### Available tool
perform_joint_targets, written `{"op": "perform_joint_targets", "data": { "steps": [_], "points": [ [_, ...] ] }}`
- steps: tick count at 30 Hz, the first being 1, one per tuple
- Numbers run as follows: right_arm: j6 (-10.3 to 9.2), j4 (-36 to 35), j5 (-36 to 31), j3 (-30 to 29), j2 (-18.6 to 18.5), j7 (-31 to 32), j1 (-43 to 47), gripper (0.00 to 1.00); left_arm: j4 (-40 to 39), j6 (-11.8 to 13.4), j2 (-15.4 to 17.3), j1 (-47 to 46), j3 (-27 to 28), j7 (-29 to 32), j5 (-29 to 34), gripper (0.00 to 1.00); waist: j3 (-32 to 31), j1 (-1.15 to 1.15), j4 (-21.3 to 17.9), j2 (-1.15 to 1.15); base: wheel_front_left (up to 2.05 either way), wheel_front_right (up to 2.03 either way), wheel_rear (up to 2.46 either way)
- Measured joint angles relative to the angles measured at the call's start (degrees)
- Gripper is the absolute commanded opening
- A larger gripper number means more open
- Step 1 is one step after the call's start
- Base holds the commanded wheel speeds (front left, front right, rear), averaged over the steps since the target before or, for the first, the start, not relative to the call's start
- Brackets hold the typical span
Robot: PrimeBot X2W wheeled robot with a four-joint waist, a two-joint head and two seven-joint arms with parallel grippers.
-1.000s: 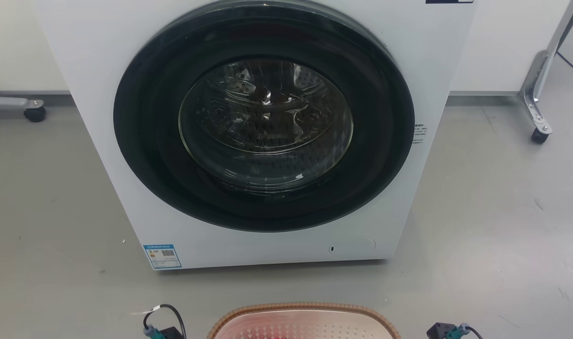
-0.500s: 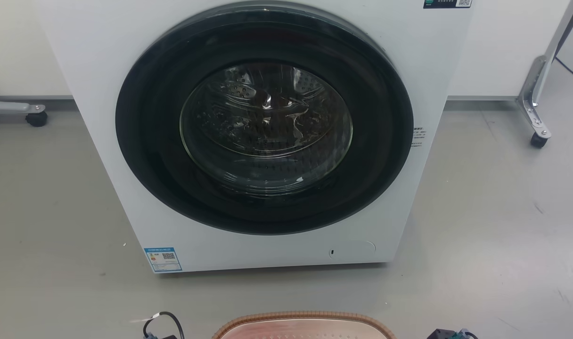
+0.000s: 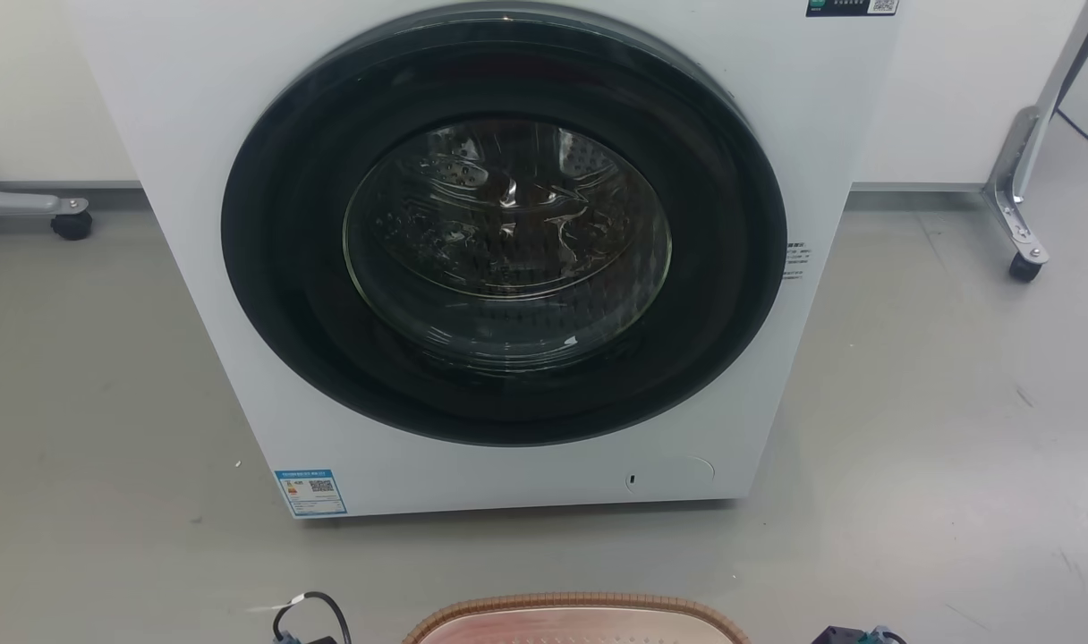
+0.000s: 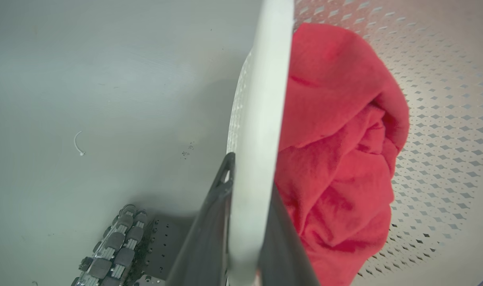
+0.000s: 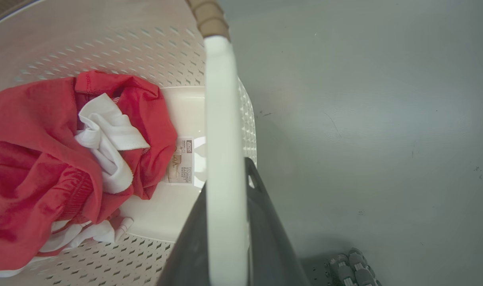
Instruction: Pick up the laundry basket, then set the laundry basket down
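- The left claw (image 4: 249, 174) is gripping the white side handle (image 4: 261, 99) of the laundry basket (image 4: 444, 99), one dark finger on each side of the bar. The inner finger's tip is hiding behind the handle.
- The right claw (image 5: 225, 178) is pinching the opposite handle (image 5: 221, 99) in the same way, and only its outer finger is showing its tip clearly.
- Inside the basket, a crumpled red cloth (image 4: 337, 139) is lying against the perforated wall by the left handle. Its lower edge is running out of the frame.
- From the right wrist, the red cloth (image 5: 27, 159) is wrapping around a white cloth (image 5: 106, 139), and both are cut off at the left edge.
- A small label (image 5: 182, 161) is showing on the smooth base, partly covered by the red cloth, with print too fine to read.
- In the head view only the far curve of the brown woven rim (image 3: 580, 601) is peeking in at the bottom edge, in front of a white washing machine (image 3: 508, 465) with its round door shut.
- A looped black cable (image 3: 316, 608) is poking up just left of the rim.
- The grey floor (image 4: 106, 79) is lying around the basket. I cannot tell whether the basket is resting on it or hanging clear of it.
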Motion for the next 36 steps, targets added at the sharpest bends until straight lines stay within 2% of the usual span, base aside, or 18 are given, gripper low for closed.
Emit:
{"op": "perform_joint_targets", "data": {
  "steps": [36],
  "points": [
    [0.00, 0.1, 1.4, 1.3, -0.1, -0.1, 0.0, 0.00, -0.2, 0.8, 0.1, 0.0, -1.5, 0.0, -2.0, 0.00, 0.6, 0.00, 0.3, 0.00, 0.00, 0.00, 0.00]
  ]
}}
